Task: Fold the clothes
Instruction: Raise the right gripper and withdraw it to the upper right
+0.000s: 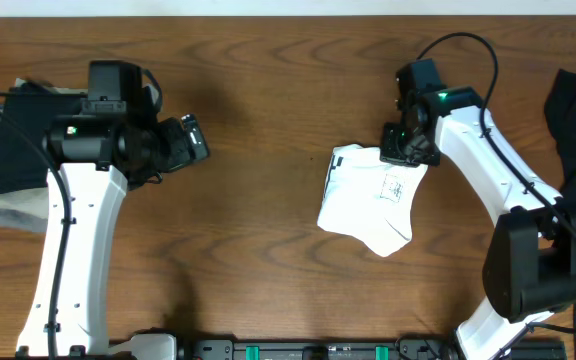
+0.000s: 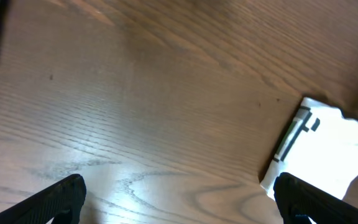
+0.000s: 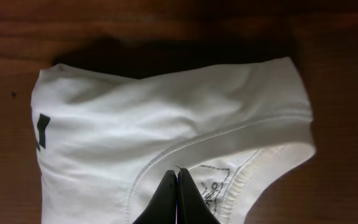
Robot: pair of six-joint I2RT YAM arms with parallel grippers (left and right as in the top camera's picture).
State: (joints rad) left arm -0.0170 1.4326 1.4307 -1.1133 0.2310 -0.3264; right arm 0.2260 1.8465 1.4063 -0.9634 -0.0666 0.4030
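We see the right gripper (image 3: 177, 177) with its fingers pressed together, tips hovering above the neckline of the white T-shirt (image 1: 373, 200); whether any cloth is pinched we cannot tell. The left gripper (image 2: 179, 186) stands wide apart, holding nothing. The white T-shirt lies bunched on the table (image 1: 268, 100), toward 3 o'clock from centre.
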